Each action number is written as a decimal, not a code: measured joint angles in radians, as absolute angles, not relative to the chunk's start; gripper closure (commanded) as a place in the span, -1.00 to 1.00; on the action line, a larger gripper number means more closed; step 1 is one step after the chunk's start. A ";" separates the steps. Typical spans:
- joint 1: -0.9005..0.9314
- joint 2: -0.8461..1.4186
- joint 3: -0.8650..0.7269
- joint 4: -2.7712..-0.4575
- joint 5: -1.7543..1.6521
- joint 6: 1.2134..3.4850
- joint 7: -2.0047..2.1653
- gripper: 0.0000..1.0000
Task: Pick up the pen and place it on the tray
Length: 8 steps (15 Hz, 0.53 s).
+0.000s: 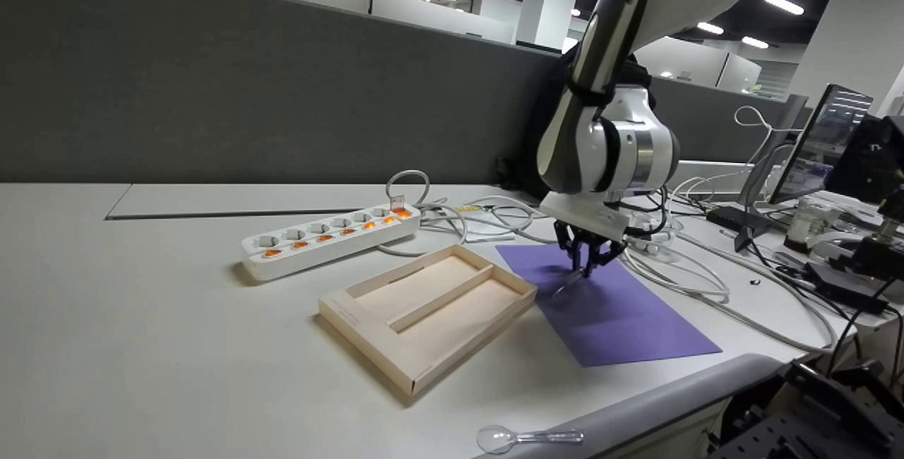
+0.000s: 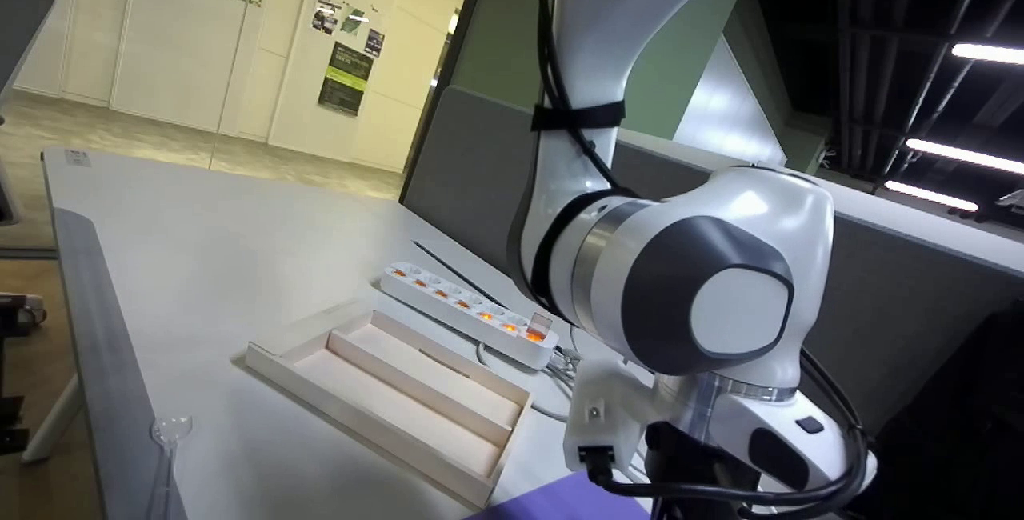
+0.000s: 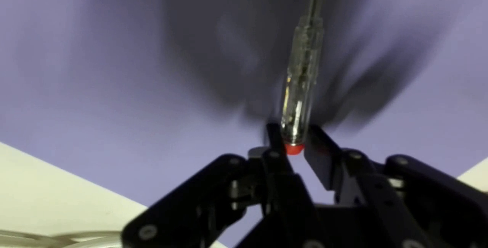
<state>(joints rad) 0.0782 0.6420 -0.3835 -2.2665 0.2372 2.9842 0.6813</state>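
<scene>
The pen (image 3: 299,99) is a thin clear stick with a red end cap and a narrow metal shaft. In an exterior view the pen (image 1: 567,284) slants down from the fingertips, over the purple sheet. My gripper (image 1: 582,267) points down there. In the wrist view the gripper (image 3: 293,135) has its fingers against both sides of the pen's red-capped end. I cannot tell whether the pen's far tip touches the sheet. The pale wooden tray (image 1: 364,325), with its lengthwise divider, lies beside the sheet. The tray (image 2: 364,422) looks empty in both exterior views. The pen is out of view there (image 2: 576,500), where only the sheet's corner shows.
The purple sheet (image 1: 635,325) lies flat under the gripper. A white power strip (image 1: 332,243) lies behind the tray, with white cables (image 1: 505,212) running from it. A clear spoon (image 1: 530,438) lies at the table's front edge. A grey partition (image 1: 282,92) stands behind; a monitor (image 1: 823,145) stands beyond the arm.
</scene>
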 measured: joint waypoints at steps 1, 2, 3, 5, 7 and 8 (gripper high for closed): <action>0.078 0.639 -0.382 -2.267 0.240 2.985 0.681 0.92; 0.078 0.638 -0.378 -2.267 0.244 2.985 0.681 0.91; 0.078 0.637 -0.375 -2.267 0.249 2.985 0.681 0.91; 0.078 0.635 -0.372 -2.267 0.258 2.985 0.681 0.91; 0.076 0.628 -0.372 -2.267 0.260 2.985 0.681 0.91; 0.076 0.621 -0.372 -2.268 0.260 2.985 0.681 0.91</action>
